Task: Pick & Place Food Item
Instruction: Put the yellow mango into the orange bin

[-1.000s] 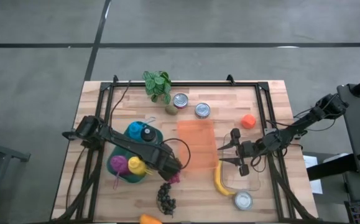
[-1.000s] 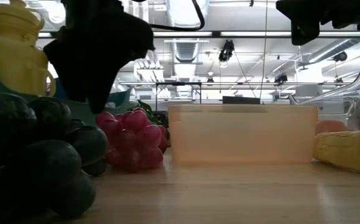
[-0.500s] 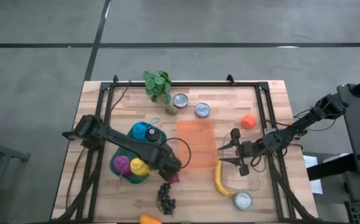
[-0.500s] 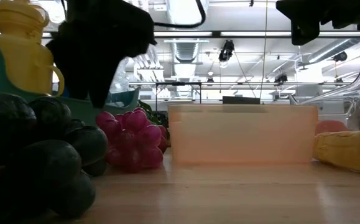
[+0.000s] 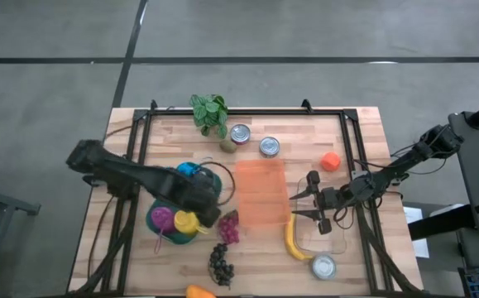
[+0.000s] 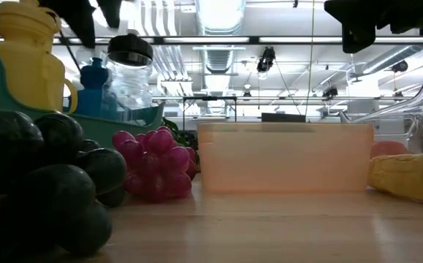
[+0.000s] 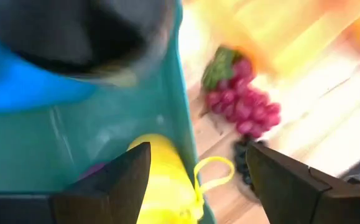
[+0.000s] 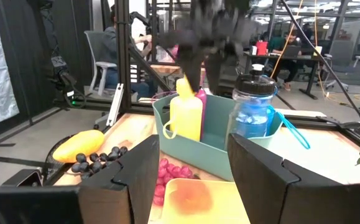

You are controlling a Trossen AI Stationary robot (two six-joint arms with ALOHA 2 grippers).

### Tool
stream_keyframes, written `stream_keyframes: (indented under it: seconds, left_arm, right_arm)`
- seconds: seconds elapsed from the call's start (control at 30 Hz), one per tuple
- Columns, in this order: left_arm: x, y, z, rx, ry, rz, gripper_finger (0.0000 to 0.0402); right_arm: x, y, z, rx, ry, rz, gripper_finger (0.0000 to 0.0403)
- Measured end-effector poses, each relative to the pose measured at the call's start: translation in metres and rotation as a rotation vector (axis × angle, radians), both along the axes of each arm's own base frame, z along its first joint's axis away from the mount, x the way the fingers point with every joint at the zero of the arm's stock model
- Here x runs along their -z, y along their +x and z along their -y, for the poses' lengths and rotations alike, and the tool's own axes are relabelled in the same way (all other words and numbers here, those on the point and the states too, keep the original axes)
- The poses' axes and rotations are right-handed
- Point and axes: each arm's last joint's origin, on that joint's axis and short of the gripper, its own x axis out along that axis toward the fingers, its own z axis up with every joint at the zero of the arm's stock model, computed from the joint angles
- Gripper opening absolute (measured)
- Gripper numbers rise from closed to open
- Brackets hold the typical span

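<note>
A bunch of red grapes point(image 5: 228, 228) lies on the wooden table beside the orange container point(image 5: 261, 192); it also shows in the low view point(image 6: 156, 164) and the left wrist view point(image 7: 242, 102). My left gripper point(image 5: 208, 211) hangs open and empty above the right edge of the teal bin point(image 5: 165, 225). It points down, and the yellow bottle point(image 7: 161, 180) shows between its fingers point(image 7: 108, 186). My right gripper point(image 5: 299, 205) stands open and level at the container's right side, holding nothing; its own view point(image 8: 195, 174) looks toward the bin.
Dark grapes point(image 5: 220, 263) and a yellow fruit point(image 5: 199, 291) lie at the near edge. A banana point(image 5: 295, 240), a clear tray point(image 5: 328, 236) and a tin point(image 5: 323, 266) sit near right. Two cans point(image 5: 240, 134), a plant point(image 5: 210, 112) and an orange point(image 5: 330, 161) stand far.
My left gripper has risen from low over the red grapes, tipping a little, with its jaws as wide as before. The grapes stay on the table where they were. In the low view the bin's bottles now show.
</note>
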Motion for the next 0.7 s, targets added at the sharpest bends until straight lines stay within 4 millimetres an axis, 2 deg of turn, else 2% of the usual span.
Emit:
stream_keyframes:
  seconds: [0.17,0.27,0.47,0.6,0.7]
  left_arm:
    - [-0.034,-0.03,0.006,0.017,0.107,0.193,0.0269]
    - [-0.05,-0.046,0.019,0.086,0.172,0.33,0.0269]
    - [-0.063,-0.075,0.075,0.365,0.323,0.562,0.0274]
    - [-0.06,-0.09,0.119,0.606,0.368,0.654,0.0295]
    - [-0.056,-0.1,0.143,0.747,0.355,0.685,0.0314]
  right_arm:
    - [0.0,0.0,0.0,0.0,0.0,0.0,0.0189]
    - [0.0,0.0,0.0,0.0,0.0,0.0,0.0189]
    - [0.0,0.0,0.0,0.0,0.0,0.0,0.0189]
    - [0.0,0.0,0.0,0.0,0.0,0.0,0.0189]
    - [0.0,0.0,0.0,0.0,0.0,0.0,0.0189]
